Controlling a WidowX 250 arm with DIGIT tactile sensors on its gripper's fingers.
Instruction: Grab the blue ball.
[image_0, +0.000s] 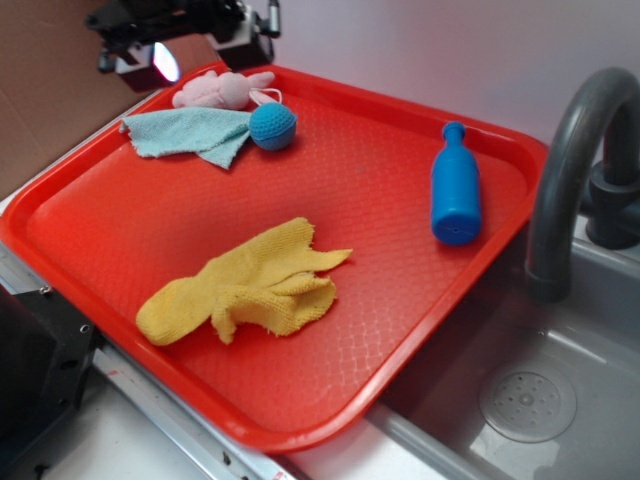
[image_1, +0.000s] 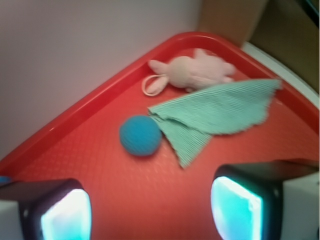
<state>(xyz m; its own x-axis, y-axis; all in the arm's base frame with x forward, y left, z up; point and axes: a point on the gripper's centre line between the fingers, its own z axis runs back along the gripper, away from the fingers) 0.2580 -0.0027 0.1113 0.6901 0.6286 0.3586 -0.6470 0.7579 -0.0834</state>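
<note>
The blue ball (image_0: 272, 126) (image_1: 140, 135) is a small crocheted sphere lying on the red tray (image_0: 400, 330) near its far left corner, touching the tip of a teal cloth (image_0: 190, 133) (image_1: 220, 115). My gripper (image_0: 190, 50) (image_1: 150, 212) hovers above the tray's far left corner, off to the ball's left in the exterior view. In the wrist view its two glowing pads (image_1: 67, 217) stand wide apart with only bare tray between them, and the ball lies ahead of them. The gripper is open.
A pink plush toy (image_0: 222, 90) (image_1: 192, 72) lies behind the cloth by the tray rim. A blue plastic bottle (image_0: 455, 190) lies at the right, a crumpled yellow cloth (image_0: 245, 285) at the front. A grey faucet (image_0: 575, 170) and sink (image_0: 525, 400) stand at the right.
</note>
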